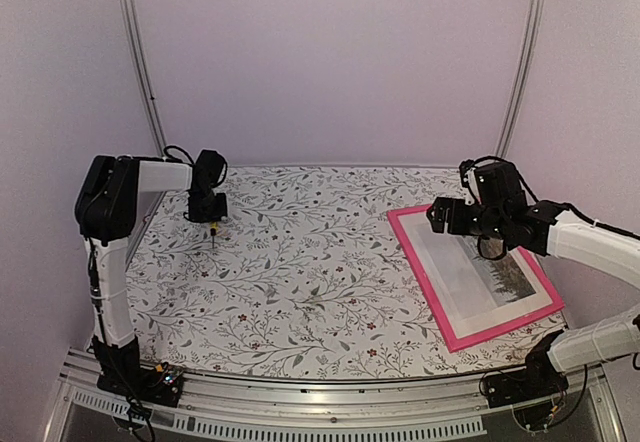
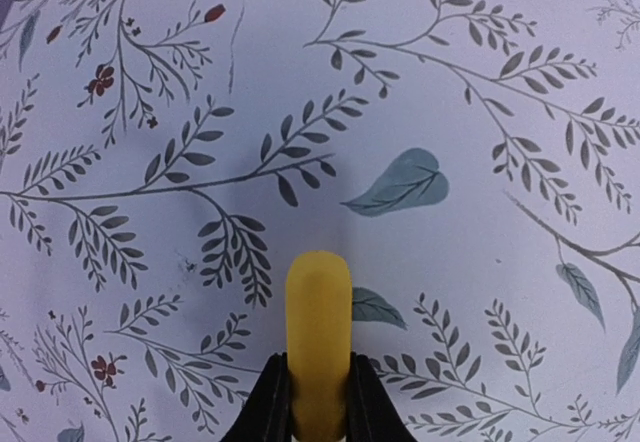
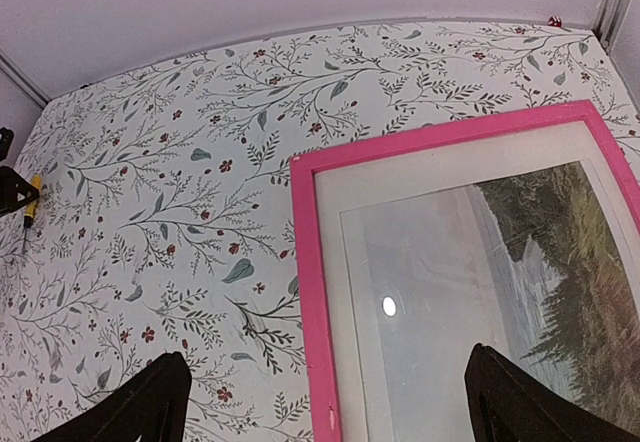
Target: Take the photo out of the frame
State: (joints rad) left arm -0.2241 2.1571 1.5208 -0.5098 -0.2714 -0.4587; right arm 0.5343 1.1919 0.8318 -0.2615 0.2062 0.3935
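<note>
The frame [image 3: 305, 262] lies flat on the table's [image 1: 300, 282] right side, with the photo [image 3: 560, 262] seated inside it. Your right claw [image 3: 335, 412] hovers wide open and empty above the frame's left rail. The left claw [image 2: 318, 332] is pinched shut on something yellow, well apart. Risk: a claw skids on the glossy face and drags the whole frame.

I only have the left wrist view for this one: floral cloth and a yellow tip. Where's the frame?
Observer: The frame lies flat on the right side of the table, under the right arm.
Operator: Photo out yet?
Observer: No, the photo sits inside the pink border, picture side up.
Operator: Right gripper gripping anything?
Observer: No, the right gripper is open wide, over the frame's left edge.
</note>
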